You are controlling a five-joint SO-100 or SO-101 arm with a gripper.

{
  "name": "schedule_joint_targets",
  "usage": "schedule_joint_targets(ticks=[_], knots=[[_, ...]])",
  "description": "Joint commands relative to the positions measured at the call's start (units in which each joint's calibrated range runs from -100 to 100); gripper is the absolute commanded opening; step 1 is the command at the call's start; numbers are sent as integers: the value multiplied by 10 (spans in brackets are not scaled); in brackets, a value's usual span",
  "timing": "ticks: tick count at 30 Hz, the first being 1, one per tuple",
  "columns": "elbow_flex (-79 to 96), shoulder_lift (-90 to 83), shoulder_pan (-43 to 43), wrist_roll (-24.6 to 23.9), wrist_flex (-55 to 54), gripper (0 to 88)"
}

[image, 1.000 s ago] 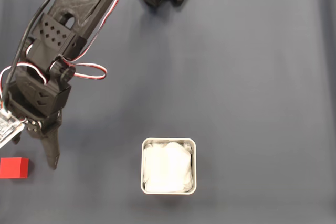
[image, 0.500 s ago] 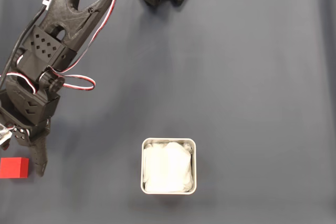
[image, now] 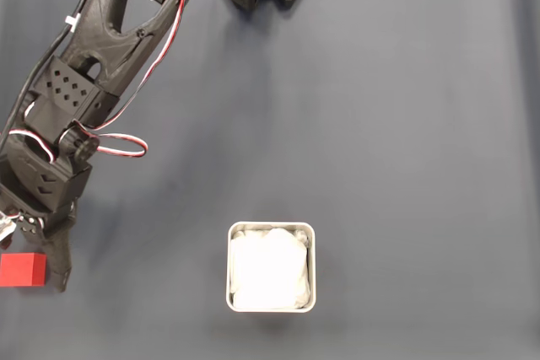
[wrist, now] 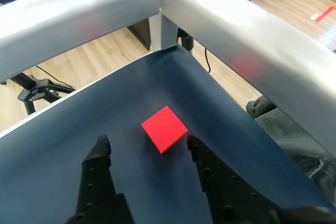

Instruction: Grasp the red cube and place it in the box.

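1. Swung further left and toward the near edge since the earlier frames: arm [image: 101, 56] now slanting from the far-edge base down the left side of the fixed view, lower finger tip now just right of the cube instead of well right of it.
2. Spread across the whole workspace: dark blue mat [image: 380, 124], plain backdrop that leaves both task things easy to pick out.
3. Sits near the middle of the near edge, well right of the cube: the box [image: 271, 230], grey rim up and white lining exposed, open to take a drop from above. Empty of the cube so far.
4. Spread wide, holding nothing: gripper [wrist: 146, 141], one dark finger each side in the wrist view, gap clearly broader than the cube, likely kept so to straddle it.
5. Rests flat on the mat at the far left of the fixed view, close to the near edge: the red cube [image: 22, 270]. Lies just ahead of the fingertips in the wrist view [wrist: 164, 128], turned corner-on, not yet between them.
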Motion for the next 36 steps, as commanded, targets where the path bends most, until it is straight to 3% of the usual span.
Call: schedule_joint_targets(ticks=[1,36], knots=[[-48,3,7,5,-9,343],[-152,84,-13,-7,-4,342]])
